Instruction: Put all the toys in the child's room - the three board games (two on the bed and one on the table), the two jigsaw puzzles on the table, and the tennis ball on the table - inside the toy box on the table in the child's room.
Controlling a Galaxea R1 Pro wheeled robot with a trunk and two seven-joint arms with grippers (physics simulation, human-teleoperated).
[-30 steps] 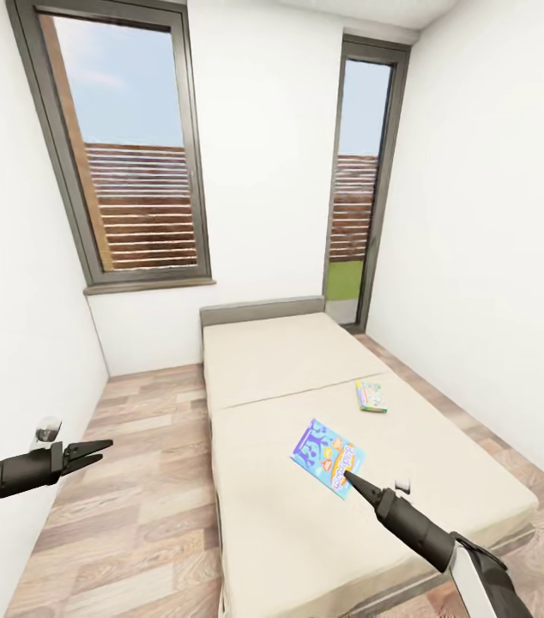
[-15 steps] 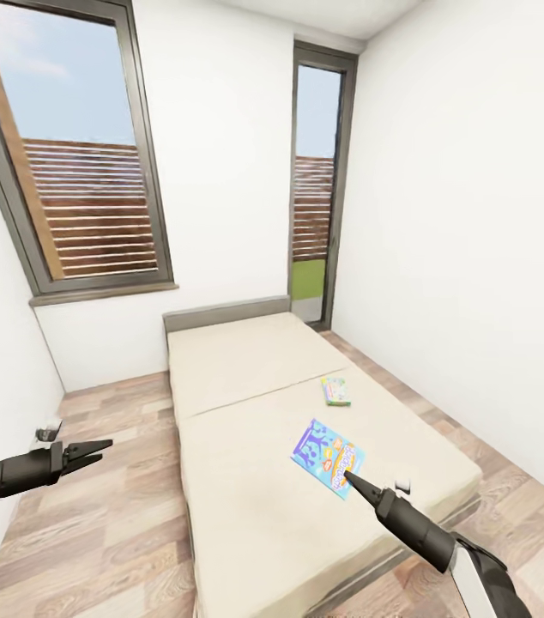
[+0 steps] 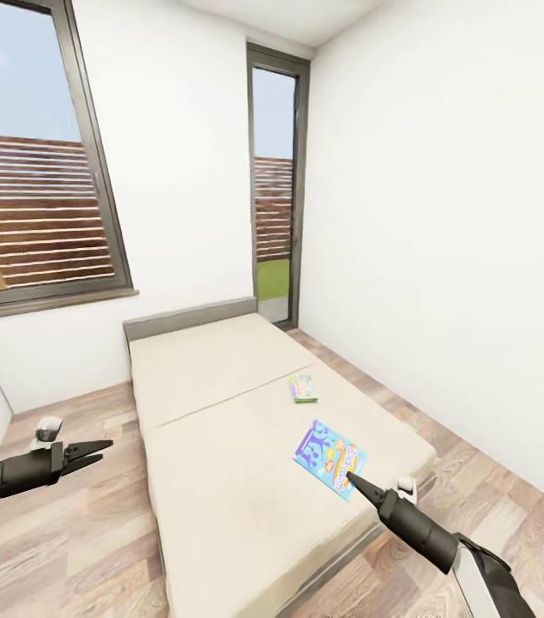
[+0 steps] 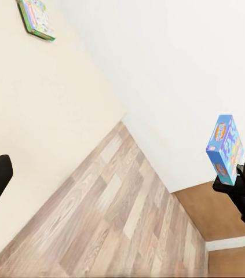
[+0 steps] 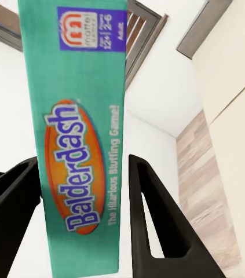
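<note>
While the long beige bed (image 3: 246, 446) with its low grey headboard is taking up the middle of the narrow white-walled room, strips of wood-plank floor (image 3: 83, 532) are lying open on both sides of it. The strip at the left is running up to the wall under the large slatted window (image 3: 36, 206); the strip at the right is running between the mattress edge and the plain white wall, toward the tall narrow glazed door (image 3: 274, 184) in the far corner. The bed's near right corner is sitting just beside the right arm.

The flat blue board game box with colourful lettering (image 3: 329, 457) is standing tilted above the near right part of the mattress, pinched by its lower edge in the right gripper (image 3: 356, 481). From the right wrist, the dark fingers (image 5: 151, 226) are closing on either side of the box's teal edge (image 5: 81, 139), which is reading "Balderdash". From the left wrist, the same box (image 4: 225, 149) is showing clear of the bed, in the air over the floor.

The pale green-edged board game box (image 3: 303, 388) is lying flat on the mattress farther off, near the bed's right edge, well apart from both grippers.

The left gripper (image 3: 92, 450) is hanging over the floor at the left of the bed, its fingers parted and holding nothing.
</note>
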